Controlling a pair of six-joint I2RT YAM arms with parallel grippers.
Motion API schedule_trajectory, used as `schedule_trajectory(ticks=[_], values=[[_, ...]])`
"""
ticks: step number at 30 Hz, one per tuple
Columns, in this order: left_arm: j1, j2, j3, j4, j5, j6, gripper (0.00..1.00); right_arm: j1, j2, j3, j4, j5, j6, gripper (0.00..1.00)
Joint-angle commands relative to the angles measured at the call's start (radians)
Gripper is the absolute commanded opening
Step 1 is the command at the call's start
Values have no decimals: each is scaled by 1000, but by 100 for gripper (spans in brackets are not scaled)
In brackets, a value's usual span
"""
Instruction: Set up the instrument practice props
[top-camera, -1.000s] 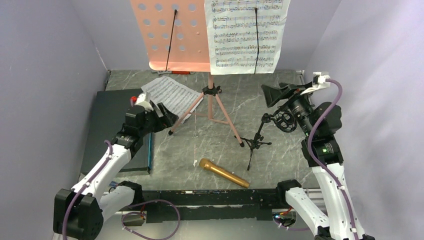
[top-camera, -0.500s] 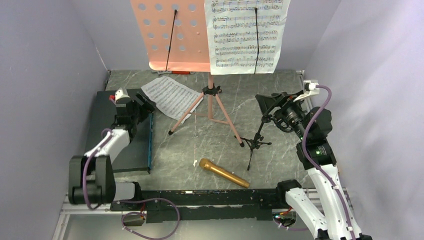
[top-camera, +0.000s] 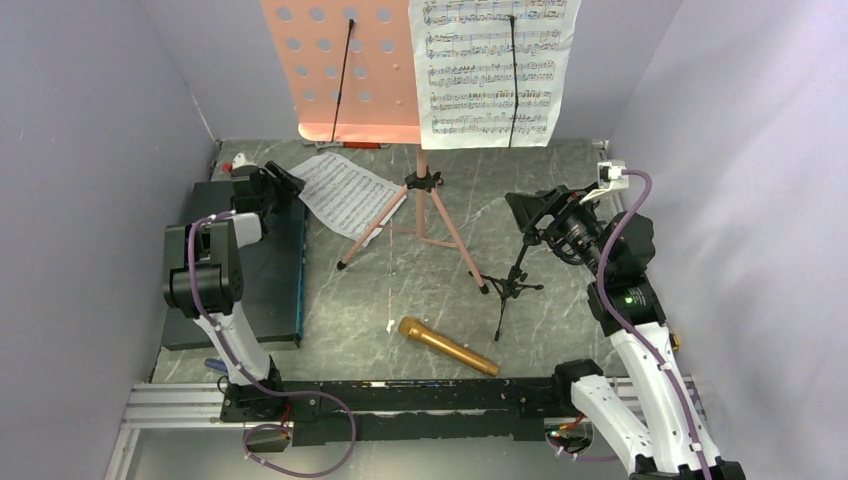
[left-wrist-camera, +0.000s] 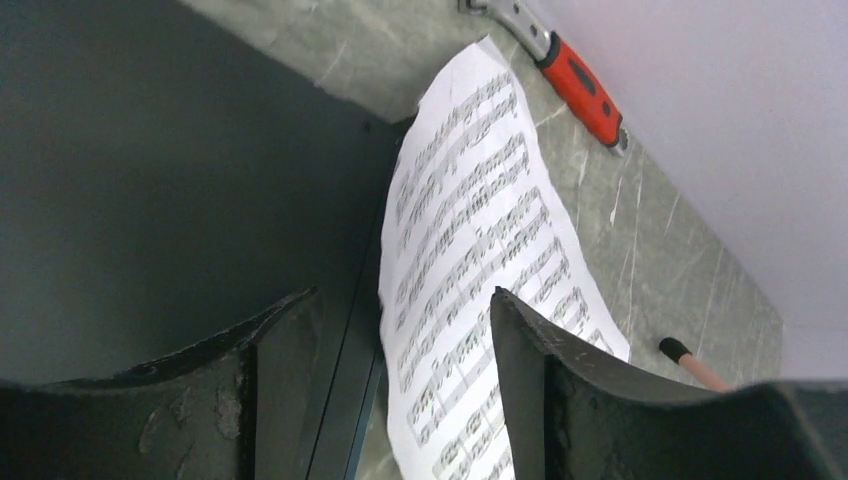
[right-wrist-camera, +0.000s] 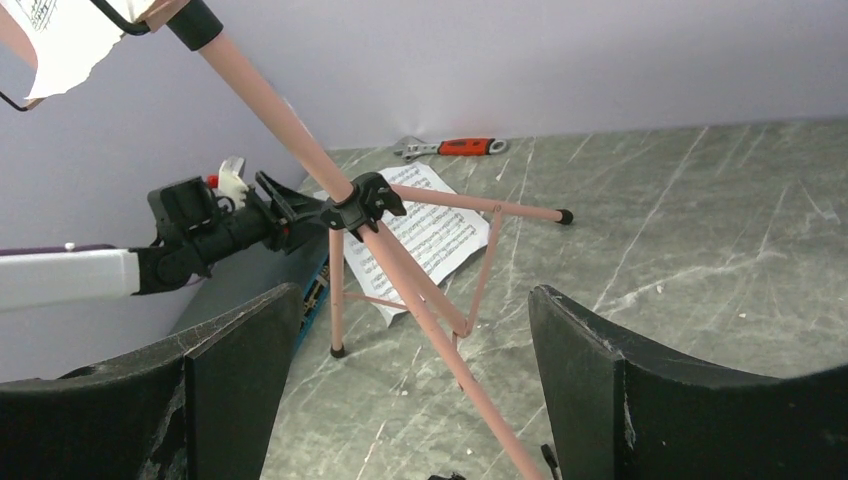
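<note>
Swung rearward, the left pincer (left-wrist-camera: 400, 320) gapes at the white sheet-music page (left-wrist-camera: 470, 230); a clumsy pinch could crumple it.

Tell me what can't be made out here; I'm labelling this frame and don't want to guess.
Music stand: its top is cut off by the top view's upper edge.
Loose sheet-music page: left wrist view, partly hidden behind the left gripper.
Mic stand: top view, its upper end merges with the black right gripper; contact unclear.
Mounted page: notes too small to read.
</note>
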Motion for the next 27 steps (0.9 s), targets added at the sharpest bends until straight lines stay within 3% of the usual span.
schedule_trajectory(ticks=[1,12,16,20,27], values=[[1,79,92,35,22,20,67,-2,2,0,61,-14,0,88],[2,250,262,-31,48,27,52,-2,24,-6,113,-30,21,88],[1,271,283,-35,58,34,35,-2,29,1,112,-33,20,88],[1,240,256,-20,58,36,15,-2,34,1,114,-36,18,88],[0,54,146,4,57,62,3,-2,52,8,111,-49,22,88]])
